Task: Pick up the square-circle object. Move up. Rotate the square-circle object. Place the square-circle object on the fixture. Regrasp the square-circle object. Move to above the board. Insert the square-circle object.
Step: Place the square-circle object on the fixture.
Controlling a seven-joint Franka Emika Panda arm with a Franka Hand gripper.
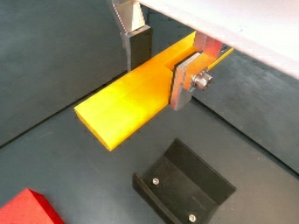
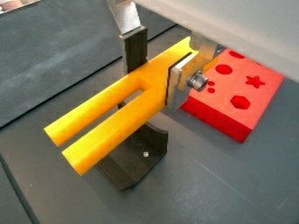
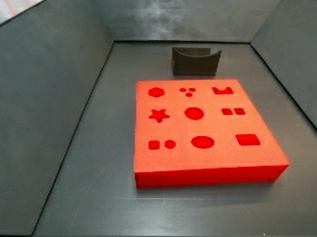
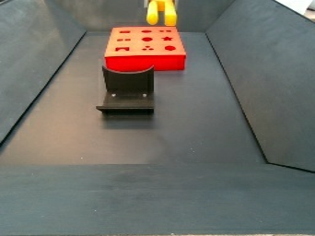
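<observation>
One piece held: the square-circle object (image 2: pixel 111 122), yellow-orange and elongated, sits between the gripper's plates in both wrist views.
Gripper (image 1: pixel 158 68): clenched on the square-circle object; one dark-padded finger (image 1: pixel 138 44) presses one side, a silver plate with a screw presses the opposite side.
Gripper, side views: body not visible in either; the arm is out of frame.
Object position: raised clear of the floor, above the fixture (image 2: pixel 135 159) in a wrist view; it touches nothing but the fingers.
Object form: long forked piece with an open slot between its two prongs, seen in a wrist view (image 1: pixel 131 101); it sticks well out past the fingers.
Object, side view: only a small yellow part (image 4: pixel 160 12) shows at the upper edge of the frame, beyond the far end of the board (image 4: pixel 146 48).
Board: thick red slab lying flat on the dark floor (image 3: pixel 201 132).
Board cut-outs: star, circles, squares and ovals across the top face; every recess visible holds nothing.
Fixture: dark bracket on a base plate (image 4: pixel 127 89), standing just beside one short end of the board (image 3: pixel 196 60).
Fixture notch: unoccupied in both side views.
Enclosure: dark grey floor with sloped dark walls (image 4: pixel 246 64) on the sides.
</observation>
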